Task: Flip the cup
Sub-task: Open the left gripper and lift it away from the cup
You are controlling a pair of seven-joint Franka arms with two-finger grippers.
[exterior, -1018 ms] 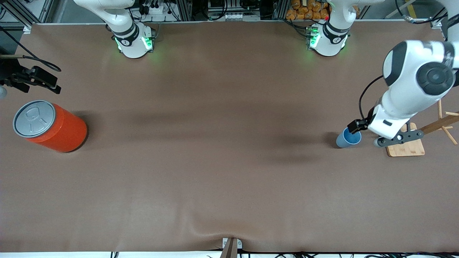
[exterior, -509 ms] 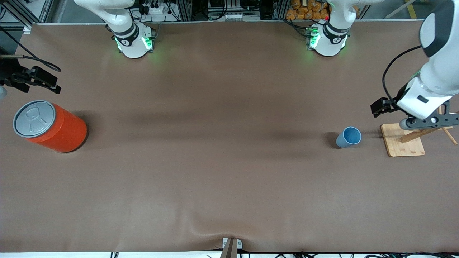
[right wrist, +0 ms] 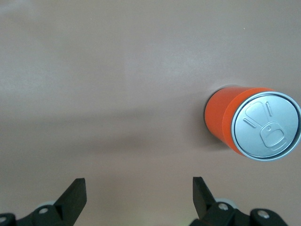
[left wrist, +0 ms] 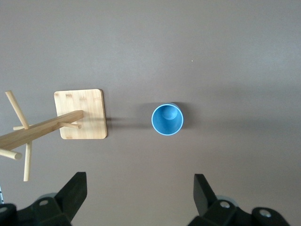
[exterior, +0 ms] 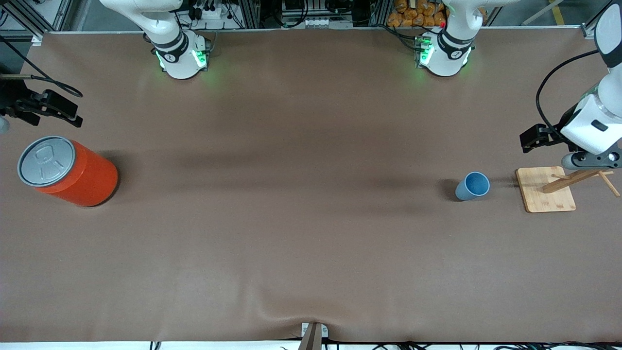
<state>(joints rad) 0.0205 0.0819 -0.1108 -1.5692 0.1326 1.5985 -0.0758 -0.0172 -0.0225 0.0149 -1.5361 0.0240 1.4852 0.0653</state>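
Two Franka arms at a brown bench (exterior: 311, 218), mid-session. The cup (exterior: 473, 186), a small light-blue tumbler, stands upright, mouth up, toward the left arm's end of the bench, apart from both grippers; its darker blue inside shows clearly in the left wrist view (left wrist: 167, 119). Just beside it, further toward that same end, sits a square wooden base (exterior: 543, 194) w/ a slanted peg stand (exterior: 580, 176) rising from it.

The left gripper (left wrist: 140, 193) hangs in the air, over the bench close by the wooden base; fingers (left wrist: 75, 190) spread wide, nothing between them. In the front view (exterior: 590, 158) it is partly cut off at the frame edge, so exact height is hard to judge.

At the right arm's end, approx. level w/ the cup, a large orange can (exterior: 68, 171) stands w/ its grey pull-tab lid (right wrist: 266, 126) up. The right gripper (right wrist: 138, 197) waits over the bench near the can, fingers (right wrist: 73, 195) likewise fully apart and empty; the front view catches only part of it (exterior: 46, 109).
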